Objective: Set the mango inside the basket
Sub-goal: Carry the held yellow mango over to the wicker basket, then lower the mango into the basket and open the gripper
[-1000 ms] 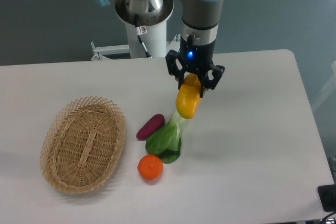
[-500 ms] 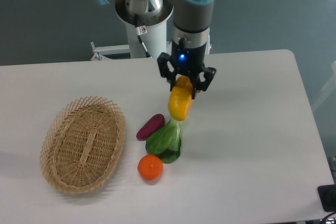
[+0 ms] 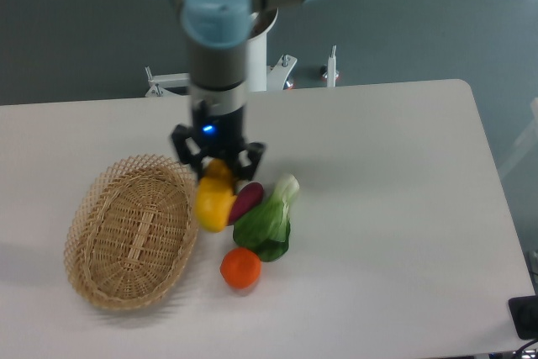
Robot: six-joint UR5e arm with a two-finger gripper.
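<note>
1. Fixed camera: hand [image 3: 218, 160] left of centre in the frame, clamped on the upper end of the mango [image 3: 213, 200], which hangs down yellow-orange below the fingers, clear of the surface [image 3: 395, 191] by the look of it.
2. Mango just beside the right rim of the wicker basket [image 3: 133, 231], at the lower left of the frame; not yet over the basket's hollow, as far as can be judged.
3. Purple oblong vegetable [image 3: 248, 199] right beside the hanging mango, partly behind it; leafy green bok choy [image 3: 269, 220] next to that, toward centre; round orange [image 3: 240, 267] below them, near the basket's right edge.
4. Basket holding nothing visible.
5. Progress, as a judgement: pick-up done, carry nearly done. Left to do: a short shift further left until over the basket's middle, lowering, release, withdrawal.
6. Worth care: the rim close under the fruit, and the purple vegetable close alongside.
</note>
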